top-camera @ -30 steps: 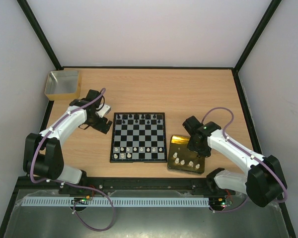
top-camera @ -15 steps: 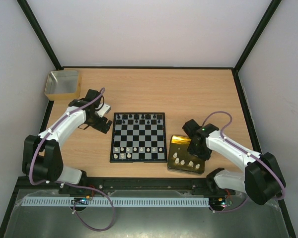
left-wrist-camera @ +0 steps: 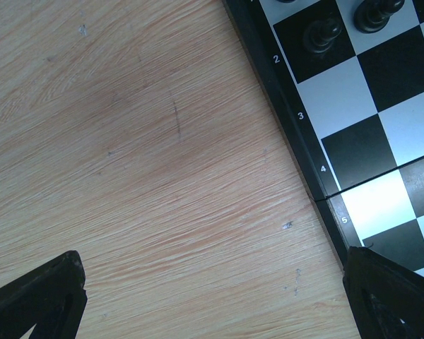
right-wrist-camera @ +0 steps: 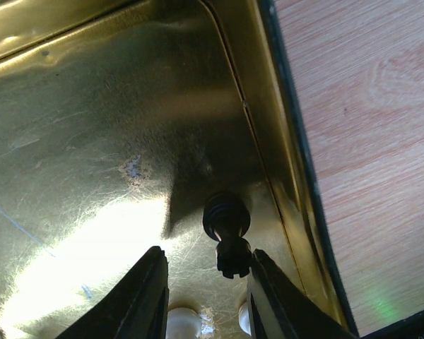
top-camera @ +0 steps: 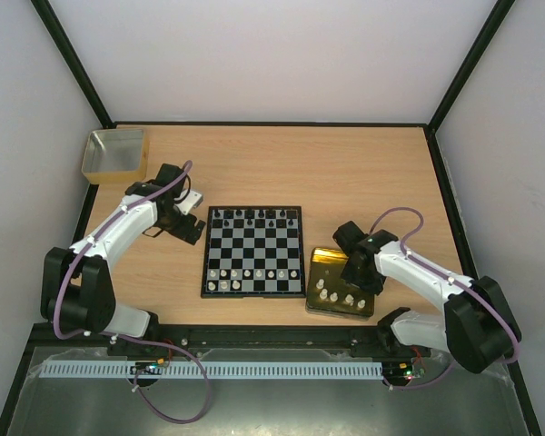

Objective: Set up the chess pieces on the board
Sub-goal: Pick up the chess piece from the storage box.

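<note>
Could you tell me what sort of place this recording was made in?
Probably a lab robot cell: white panels in a black frame enclose a wooden table, the left arm and right arm are bolted along its near edge, and a chessboard lies between them.

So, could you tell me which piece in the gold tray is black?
The piece between the fingertips of the right tool, by the edge of the tray; the other pieces there are white.

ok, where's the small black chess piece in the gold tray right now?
Right wrist view: the small black chess piece sits on the shiny gold tray, near the tray wall at the view's right, between the right gripper's open jaws.
</note>
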`<state>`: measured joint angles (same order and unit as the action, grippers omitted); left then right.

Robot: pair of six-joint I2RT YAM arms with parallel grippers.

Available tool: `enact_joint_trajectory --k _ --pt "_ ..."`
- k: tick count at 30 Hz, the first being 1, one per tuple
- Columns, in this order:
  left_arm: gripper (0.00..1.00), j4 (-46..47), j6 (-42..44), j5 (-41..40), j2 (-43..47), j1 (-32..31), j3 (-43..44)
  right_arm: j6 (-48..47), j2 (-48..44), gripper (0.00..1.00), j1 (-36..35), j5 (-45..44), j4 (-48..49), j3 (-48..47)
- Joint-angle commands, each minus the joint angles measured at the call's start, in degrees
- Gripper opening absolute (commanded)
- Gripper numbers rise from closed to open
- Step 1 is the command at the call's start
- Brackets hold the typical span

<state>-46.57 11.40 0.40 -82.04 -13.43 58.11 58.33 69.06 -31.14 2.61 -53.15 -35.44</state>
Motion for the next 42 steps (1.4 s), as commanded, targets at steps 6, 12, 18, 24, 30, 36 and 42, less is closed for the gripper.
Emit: enact_joint_trajectory --k 6,12,18,24,30,36,42 --pt "0.99 -0.37 0.3 0.48 0.7 0.39 -0.19 -0.78 1.82 0.19 0.2 -2.62 2.55 0.56" --pt "0.99 -0.36 0.23 0.3 0.57 0.36 -0.19 -2.0 3.22 0.09 0.2 -2.61 3.94 -0.24" --pt "0.99 -0.37 0.2 0.21 0.11 0.36 -0.19 -2.65 3.99 0.07 0.2 -1.62 5.26 -1.8" --pt "0.99 -0.45 0.24 0.3 -0.36 0.34 -0.19 -3.88 5.38 0.08 0.2 0.05 6.36 -3.82" --pt "0.99 -0.46 0.26 0.3 -0.23 0.34 -0.21 -5.06 6.61 0.25 0.2 -0.55 5.87 -4.46" --pt "0.99 -0.46 0.29 0.3 -0.31 0.34 -0.22 -5.01 6.69 0.27 0.2 -1.97 5.68 -4.96" --pt "0.99 -0.45 0.21 0.3 -0.45 0.34 -0.19 -5.37 7.01 0.25 0.28 -2.73 5.1 -5.71"
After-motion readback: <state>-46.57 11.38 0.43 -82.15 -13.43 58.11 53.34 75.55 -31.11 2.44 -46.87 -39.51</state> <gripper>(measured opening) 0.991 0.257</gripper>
